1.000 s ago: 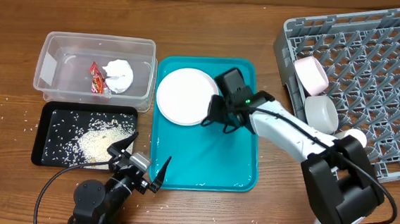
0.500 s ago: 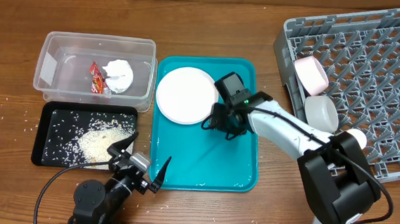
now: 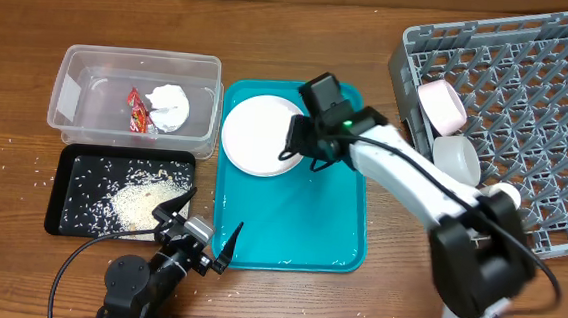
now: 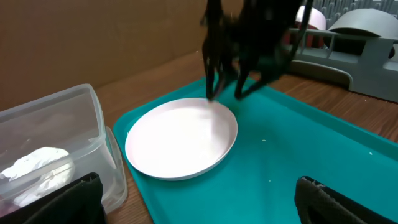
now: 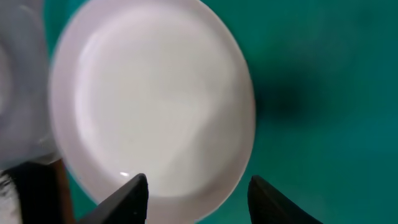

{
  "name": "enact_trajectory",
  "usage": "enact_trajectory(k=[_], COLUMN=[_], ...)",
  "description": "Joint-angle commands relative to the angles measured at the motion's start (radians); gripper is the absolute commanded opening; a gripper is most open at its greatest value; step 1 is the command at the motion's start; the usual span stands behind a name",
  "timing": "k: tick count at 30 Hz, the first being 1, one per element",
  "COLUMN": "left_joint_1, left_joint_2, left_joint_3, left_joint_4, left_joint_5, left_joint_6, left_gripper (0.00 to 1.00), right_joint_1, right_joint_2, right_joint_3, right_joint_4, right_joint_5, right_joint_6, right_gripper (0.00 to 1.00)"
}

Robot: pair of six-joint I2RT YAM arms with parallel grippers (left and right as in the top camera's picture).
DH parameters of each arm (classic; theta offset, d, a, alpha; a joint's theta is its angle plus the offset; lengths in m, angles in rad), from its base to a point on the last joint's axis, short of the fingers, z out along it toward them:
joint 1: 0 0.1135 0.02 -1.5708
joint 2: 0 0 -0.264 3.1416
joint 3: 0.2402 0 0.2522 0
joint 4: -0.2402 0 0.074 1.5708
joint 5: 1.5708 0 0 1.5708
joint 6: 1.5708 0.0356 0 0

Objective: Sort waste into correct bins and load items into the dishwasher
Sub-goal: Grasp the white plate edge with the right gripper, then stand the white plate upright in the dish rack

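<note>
A round white plate (image 3: 259,135) lies on the teal tray (image 3: 300,220); it also shows in the left wrist view (image 4: 180,137) and the right wrist view (image 5: 149,106). My right gripper (image 3: 301,145) is open and empty just above the plate's right rim (image 5: 202,193), seen too from the left wrist (image 4: 224,90). My left gripper (image 3: 203,239) is open and empty at the front edge (image 4: 199,199). The clear tub (image 3: 80,65) holds the red wrapper (image 3: 139,110) and the white paper wad (image 3: 168,107). The black tray (image 3: 62,179) holds rice (image 3: 141,201). Chopsticks are out of view.
The grey dish rack (image 3: 528,106) stands at the right with a pink-rimmed bowl (image 3: 440,103) and a white bowl (image 3: 456,159) in its left side. Loose rice grains (image 3: 23,161) lie on the wooden table left of the black tray.
My right gripper has moved slightly back and left at the plate's right rim. The left arm has not moved.
</note>
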Motion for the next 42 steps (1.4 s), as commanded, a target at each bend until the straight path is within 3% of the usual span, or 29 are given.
enact_trajectory(k=[1,3,6,14,19,23,25,30,35,42], left_joint_1=[0.01,0.01,0.01,0.01,0.01,0.01,0.01,0.01,0.01,0.01], left_joint_2=[-0.01,-0.01,-0.01,-0.01,-0.01,-0.01,-0.01,-0.01,-0.01,-0.01], left_joint_3=[-0.003,-0.003,-0.003,-0.003,-0.003,-0.003,-0.003,-0.003,-0.003,-0.003], left_joint_4=[0.001,0.001,0.001,0.001,0.001,0.001,0.001,0.001,0.001,0.001], left_joint_5=[0.01,0.01,0.01,0.01,0.01,0.01,0.01,0.01,0.01,0.01], left_joint_6=[0.011,0.011,0.011,0.011,0.011,0.011,0.011,0.011,0.011,0.011], left_gripper=[1.0,1.0,1.0,1.0,1.0,1.0,1.0,1.0,1.0,1.0], right_joint_1=[0.003,0.004,0.003,-0.059,-0.157,-0.229,-0.273,-0.359,-0.448,-0.501], right_joint_2=[0.142,0.173,0.15,-0.21,-0.5,-0.591,-0.587,-0.517,-0.39,-0.282], right_joint_3=[-0.001,-0.001,0.008,0.017,0.017,0.017,0.017,0.017,0.017,0.016], right_joint_4=[0.027,0.005,-0.071,-0.224,-0.28,-0.26,-0.238,-0.189,-0.09,-0.064], right_joint_5=[0.034,0.023,0.025,0.232,0.736,1.123,1.201,1.238,1.256,1.245], right_joint_6=[0.026,0.026,0.026,-0.04,-0.264,-0.408,-0.503,-0.559,-0.718,-0.772], right_gripper=[0.48,0.23,0.04,0.04,0.04,0.04,0.04,0.04,0.04,0.04])
